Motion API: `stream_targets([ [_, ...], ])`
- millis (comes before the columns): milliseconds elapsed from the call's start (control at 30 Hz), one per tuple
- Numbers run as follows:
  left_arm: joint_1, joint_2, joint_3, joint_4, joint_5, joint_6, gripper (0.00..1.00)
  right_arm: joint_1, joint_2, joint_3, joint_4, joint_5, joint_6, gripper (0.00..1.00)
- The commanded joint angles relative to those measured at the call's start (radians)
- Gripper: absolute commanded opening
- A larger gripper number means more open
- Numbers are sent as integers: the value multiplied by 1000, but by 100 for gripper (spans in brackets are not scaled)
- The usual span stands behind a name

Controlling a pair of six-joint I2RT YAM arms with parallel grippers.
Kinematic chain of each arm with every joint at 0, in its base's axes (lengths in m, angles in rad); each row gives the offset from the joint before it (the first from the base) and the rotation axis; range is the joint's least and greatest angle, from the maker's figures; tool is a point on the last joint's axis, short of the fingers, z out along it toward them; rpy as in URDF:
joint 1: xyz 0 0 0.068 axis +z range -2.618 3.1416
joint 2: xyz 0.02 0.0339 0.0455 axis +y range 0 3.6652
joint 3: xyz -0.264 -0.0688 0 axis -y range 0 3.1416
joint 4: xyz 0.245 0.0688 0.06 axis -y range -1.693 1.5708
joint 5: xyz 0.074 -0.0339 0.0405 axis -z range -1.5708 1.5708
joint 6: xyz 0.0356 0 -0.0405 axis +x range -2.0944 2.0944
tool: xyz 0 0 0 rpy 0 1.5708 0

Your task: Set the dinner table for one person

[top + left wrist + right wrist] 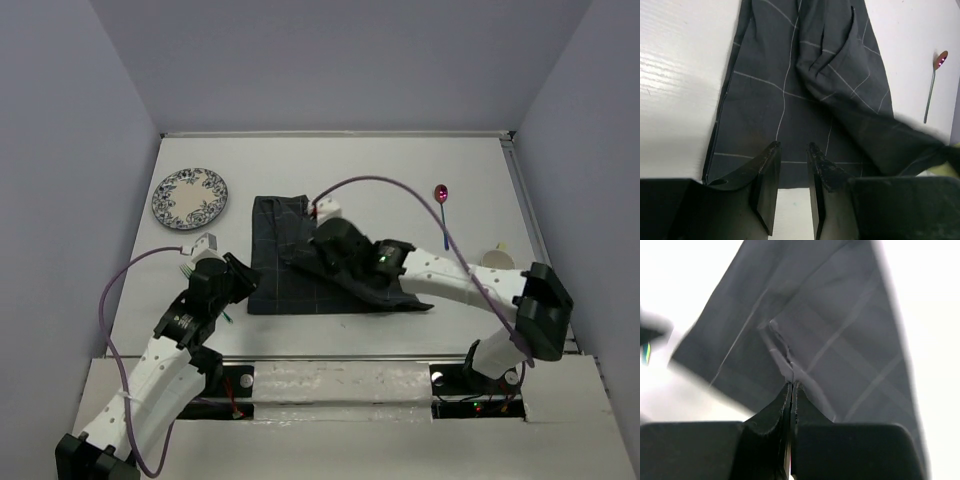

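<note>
The white dinner table [400, 165] carries a dark navy cloth with pale grid lines [280, 285], also in the left wrist view [770, 80]. My right gripper [310, 250] is shut on a raised fold of the cloth [790, 360], which is lifted and draped across its right part. My left gripper [250, 287] is open, its fingers [771, 165] just over the cloth's near edge with nothing between them. A blue-patterned plate [190, 198] lies at the far left. A spoon with a magenta bowl [442, 205] lies at the far right and shows in the left wrist view [934, 85].
A fork-like utensil [184, 270] lies partly hidden under my left arm. A pale cup [496, 258] stands behind my right arm near the right edge. Lavender walls [60, 150] close in the table on three sides. Purple cables loop over both arms.
</note>
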Motion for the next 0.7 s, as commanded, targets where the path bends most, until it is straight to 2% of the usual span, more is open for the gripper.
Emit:
stream_targets([
  [0, -9, 0, -14, 63, 27, -42, 38, -188, -113, -26, 138, -31, -39, 0],
  [300, -81, 120, 10, 52, -111, -24, 40, -554, -80, -74, 321, -51, -33, 0],
  [433, -144, 141, 30, 9, -191, -44, 42, -645, -3, -64, 345, -19, -28, 0],
  [567, -233, 141, 47, -70, -331, -90, 43, -720, 64, -43, 344, -28, -17, 0],
  [667, -304, 186, 62, -118, -387, -127, 44, -740, 133, 0, 384, -40, -33, 0],
])
